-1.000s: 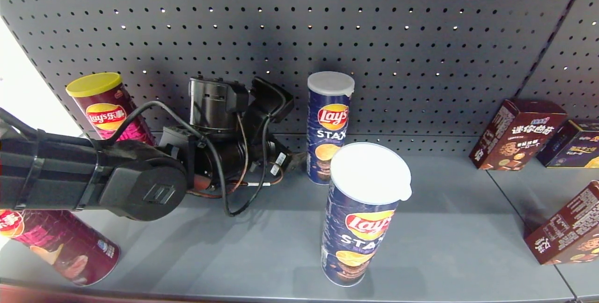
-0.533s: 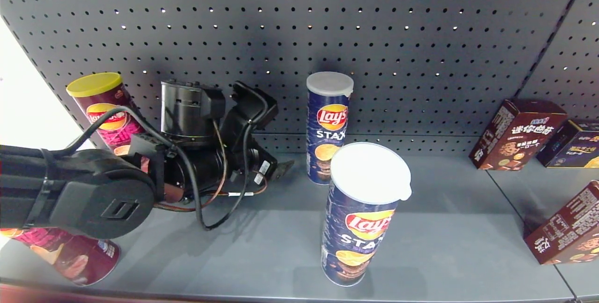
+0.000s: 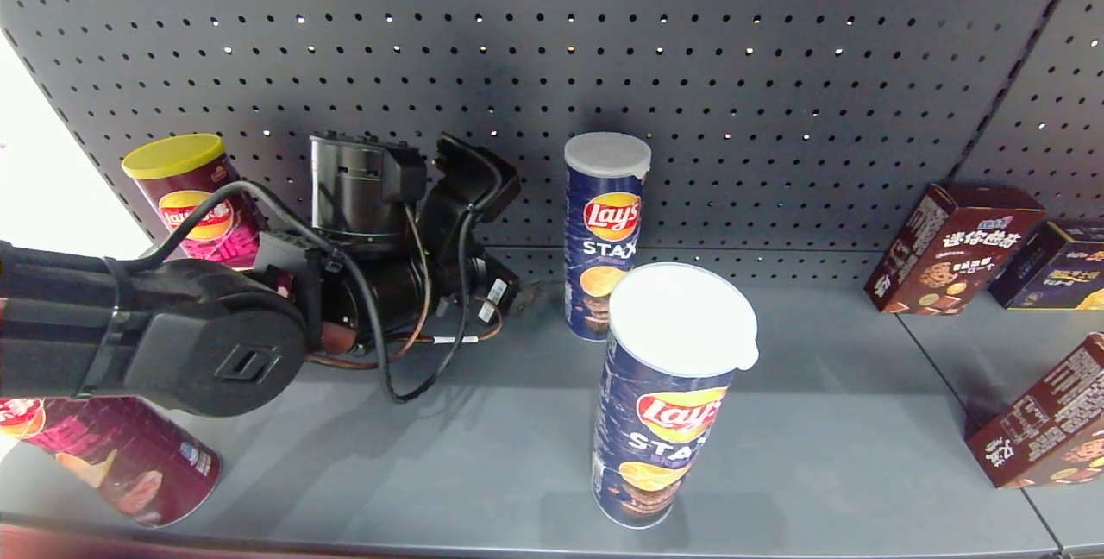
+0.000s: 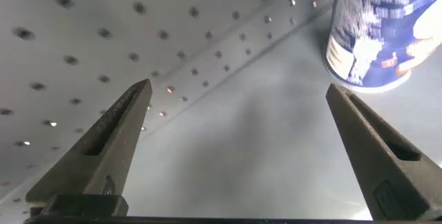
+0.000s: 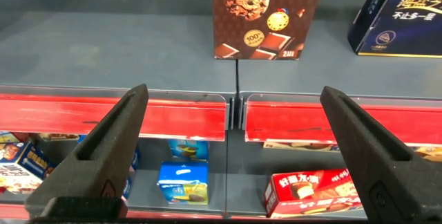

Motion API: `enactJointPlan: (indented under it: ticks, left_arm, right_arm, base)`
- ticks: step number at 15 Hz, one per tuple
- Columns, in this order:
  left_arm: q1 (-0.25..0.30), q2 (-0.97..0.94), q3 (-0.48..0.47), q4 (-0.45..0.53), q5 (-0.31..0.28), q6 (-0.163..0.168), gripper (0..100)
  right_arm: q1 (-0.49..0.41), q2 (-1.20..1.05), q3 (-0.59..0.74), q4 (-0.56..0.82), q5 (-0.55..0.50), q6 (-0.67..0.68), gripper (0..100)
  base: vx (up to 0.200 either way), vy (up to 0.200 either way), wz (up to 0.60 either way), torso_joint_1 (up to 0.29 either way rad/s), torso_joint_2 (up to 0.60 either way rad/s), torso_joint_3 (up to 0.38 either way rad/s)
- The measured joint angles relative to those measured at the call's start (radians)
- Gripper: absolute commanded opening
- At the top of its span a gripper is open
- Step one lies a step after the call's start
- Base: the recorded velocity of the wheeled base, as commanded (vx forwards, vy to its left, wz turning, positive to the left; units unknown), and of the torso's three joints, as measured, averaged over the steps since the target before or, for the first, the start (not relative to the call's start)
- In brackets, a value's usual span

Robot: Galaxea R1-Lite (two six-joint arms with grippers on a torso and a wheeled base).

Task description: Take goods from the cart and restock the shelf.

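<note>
My left gripper (image 4: pixel 237 92) is empty. Its two dark wedge-shaped fingers (image 4: pixel 103 148) are spread wide and touch nothing. Between them I see bare grey metal shelf (image 3: pixel 819 455) and the grey perforated back panel (image 3: pixel 690 41).

In the head view this gripper sits low over the shelf, near the back panel, and points toward 3 o'clock. The rear dark blue cylindrical crisp can with a white plastic lid (image 3: pixel 604 235) stands just beyond the fingertips, at their 3 o'clock. I think there is a small gap between them, but the wrist hides the tips from above. The can's base shows in the left wrist view (image 4: pixel 383 30), outside the spread fingers. Its long axis is vertical, lid up and label facing me.

A front dark blue crisp can with a white lid (image 3: pixel 664 395) stands upright at the rear can's 5 o'clock, nearer the shelf edge and apart from it.

A maroon crisp can with a yellow lid (image 3: pixel 194 197) stands against the panel at 9 o'clock. A second maroon can (image 3: pixel 121 455) is at 7 o'clock. Brown cardboard biscuit boxes (image 3: pixel 949 248) sit at 3 o'clock.

My right gripper (image 5: pixel 233 91) is also empty, its fingers (image 5: pixel 373 155) spread wide. It faces a brown biscuit box (image 5: pixel 266 13) above red price rails (image 5: pixel 179 117).
</note>
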Motion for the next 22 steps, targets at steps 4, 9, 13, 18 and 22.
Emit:
enactJointPlan:
  ticks: [4,9,13,18,22]
  left_arm:
    - [-0.020,0.046,-0.017,0.000,0.001,-0.006,100]
    - [-0.021,0.039,-0.003,-0.001,0.004,-0.007,100]
    - [-0.028,-0.070,0.099,0.000,0.005,-0.011,100]
    - [-0.097,-0.317,0.242,0.000,0.000,-0.061,100]
    - [-0.170,-0.512,0.396,0.000,-0.035,-0.065,100]
  right_arm:
    - [0.000,0.000,0.000,0.000,0.000,0.000,100]
    - [0.000,0.000,0.000,0.000,0.000,0.000,100]
    - [0.000,0.000,0.000,0.000,0.000,0.000,100]
    - [0.000,0.000,0.000,0.000,0.000,0.000,100]
    - [0.000,0.000,0.000,0.000,0.000,0.000,100]
  base:
    - [0.000,0.000,0.00,0.000,0.00,0.000]
    - [0.000,0.000,0.00,0.000,0.00,0.000]
    - [0.000,0.000,0.00,0.000,0.00,0.000]
    - [0.000,0.000,0.00,0.000,0.00,0.000]
    - [0.000,0.000,0.00,0.000,0.00,0.000]
